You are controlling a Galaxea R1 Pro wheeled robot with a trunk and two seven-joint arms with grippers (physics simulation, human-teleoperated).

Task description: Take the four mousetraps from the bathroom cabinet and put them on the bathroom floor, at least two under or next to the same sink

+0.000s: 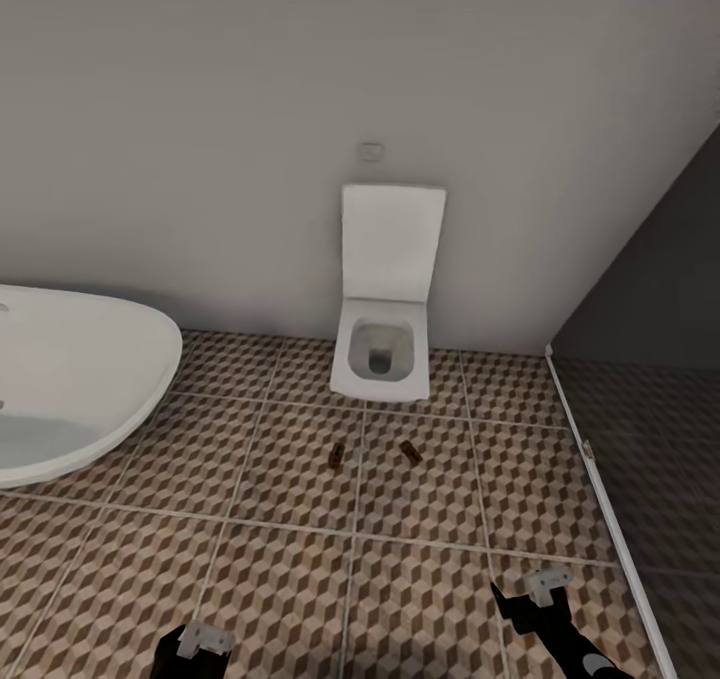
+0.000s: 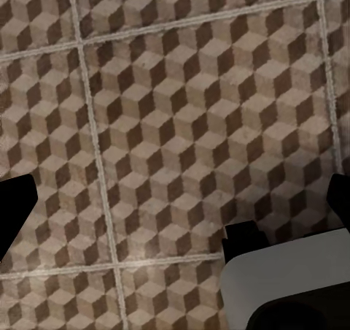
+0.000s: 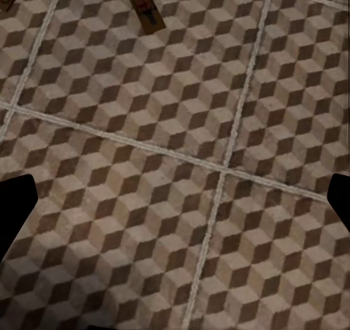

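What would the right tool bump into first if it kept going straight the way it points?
Probably the bathroom floor. The right tool points down at bare cube-patterned tiles, with nothing between. A mousetrap lies farther ahead, off that line. Depth is hard to judge.

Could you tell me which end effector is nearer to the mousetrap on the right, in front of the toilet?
Right. The right end effector sits below and right of that mousetrap; the left end effector is farther off, lower left.

Cube-patterned bathroom floor [image 1: 270, 579]; two mousetraps [image 1: 337, 456] [image 1: 409, 450] apparently flat on it, near the toilet [image 1: 382, 354]
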